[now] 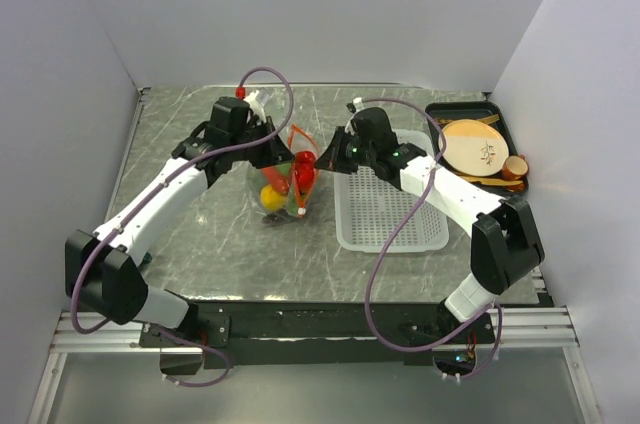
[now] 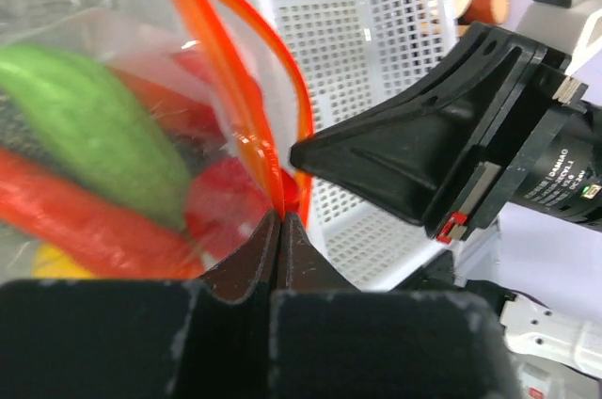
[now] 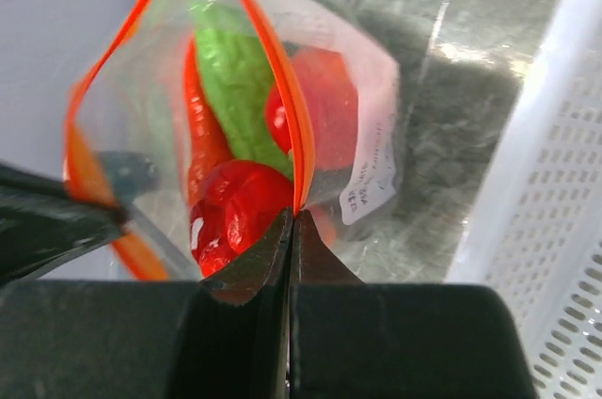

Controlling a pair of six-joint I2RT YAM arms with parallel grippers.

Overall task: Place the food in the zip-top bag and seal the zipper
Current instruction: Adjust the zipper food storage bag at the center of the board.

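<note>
The clear zip-top bag [image 1: 289, 184] hangs between my two grippers near the table's middle, its bottom on the table. Inside it are food pieces: a green piece [image 3: 240, 88], a carrot [image 3: 202, 131], a red piece [image 3: 235, 211], a tomato [image 3: 324, 103] and a yellow piece [image 1: 271, 197]. The orange-red zipper [image 3: 282, 88] gapes open in a loop. My left gripper [image 2: 280, 215] is shut on one side of the zipper [image 2: 240, 107]. My right gripper [image 3: 293, 217] is shut on the opposite side. The two grippers, left [image 1: 283, 156] and right [image 1: 322, 154], face each other.
A white perforated basket [image 1: 390, 199] lies just right of the bag, under my right arm, and also shows in the left wrist view [image 2: 376, 41]. A black tray [image 1: 500, 124] at the back right holds a tan disc [image 1: 472, 144] and a brown cup [image 1: 515, 166]. Walls stand on three sides.
</note>
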